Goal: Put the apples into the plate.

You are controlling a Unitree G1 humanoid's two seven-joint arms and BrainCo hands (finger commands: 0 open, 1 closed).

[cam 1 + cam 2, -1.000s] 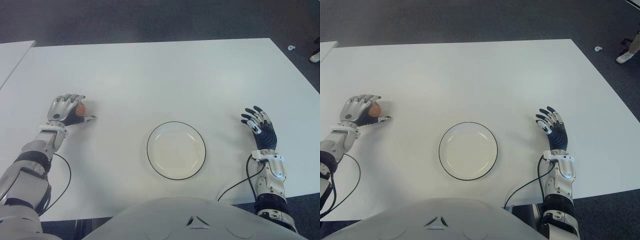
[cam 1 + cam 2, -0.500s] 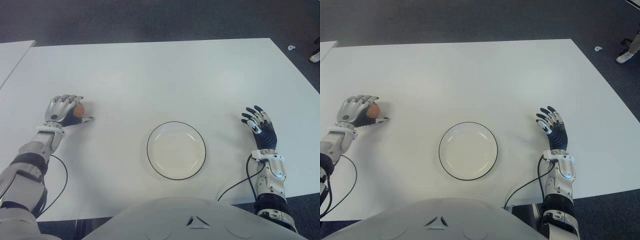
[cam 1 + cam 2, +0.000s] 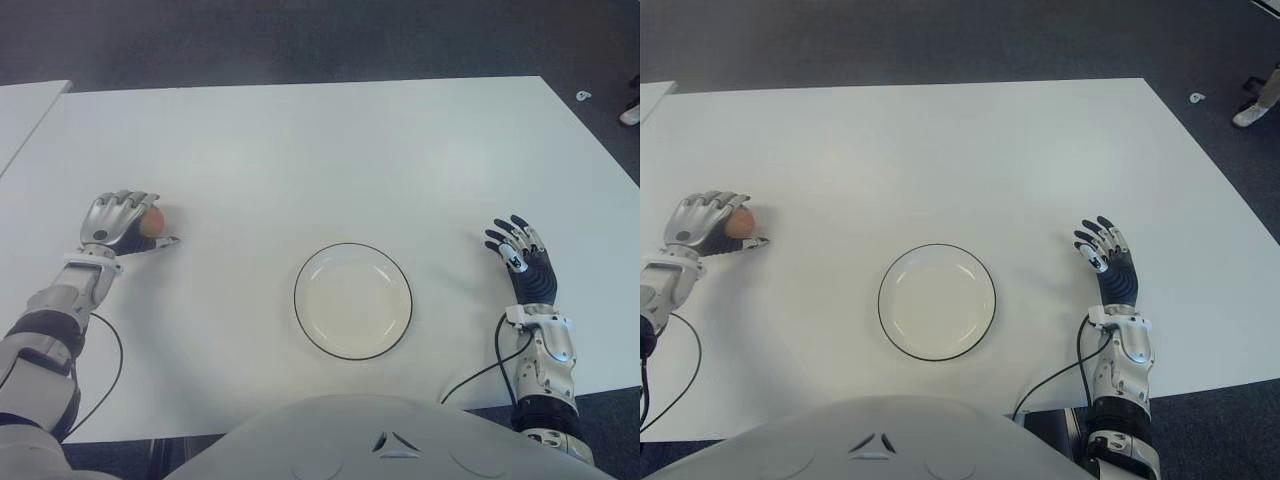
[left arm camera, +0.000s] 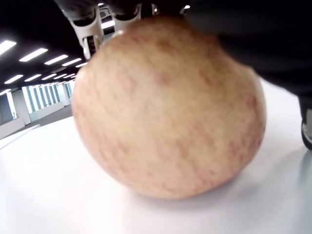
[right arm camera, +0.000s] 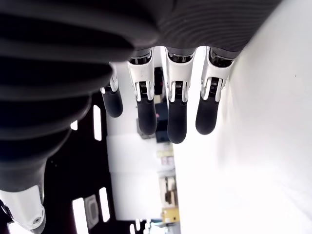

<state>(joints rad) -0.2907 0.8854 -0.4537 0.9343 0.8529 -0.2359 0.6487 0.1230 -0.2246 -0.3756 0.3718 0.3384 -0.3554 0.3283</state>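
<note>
Since 1.0 s ago the left hand (image 3: pixel 118 222), fingers wrapped over 1 apple (image 3: pixel 152 220), has slid toward the tabletop's (image 3: pixel 320 150) left edge, away from the plate (image 3: pixel 352 300) near the front edge. Right eye: the right hand (image 3: pixel 1108 262), fingers spread and empty, shows toward the right edge. Left wrist: the apple sits on the tabletop, seemingly caged for lifting; being round, it has no clear long axis.

left hand (image 3: pixel 115 222) with apple (image 3: pixel 153 220) shifted further left, away from plate (image 3: pixel 352 300)
</note>
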